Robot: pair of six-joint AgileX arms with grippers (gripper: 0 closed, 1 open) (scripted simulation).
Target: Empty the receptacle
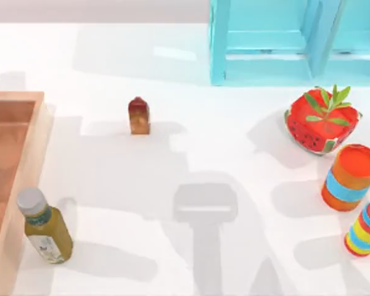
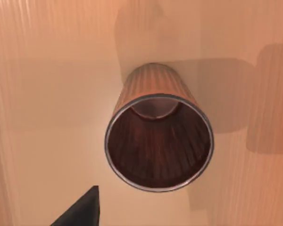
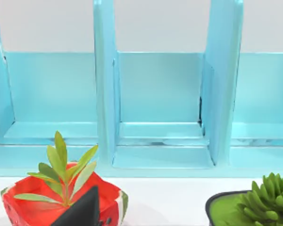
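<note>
The small brown ribbed cup [image 2: 158,141] stands with its mouth up inside the big tan-orange wooden box [image 1: 12,179], right under my left gripper [image 2: 80,212], whose fingers I cannot tell are spread or pressed

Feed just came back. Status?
Left gripper above brown ribbed cup inside the receptacle. Right gripper faces watermelon planter. Bottle outside.

Bottle [image 1: 46,227] label print too small to read.
</note>
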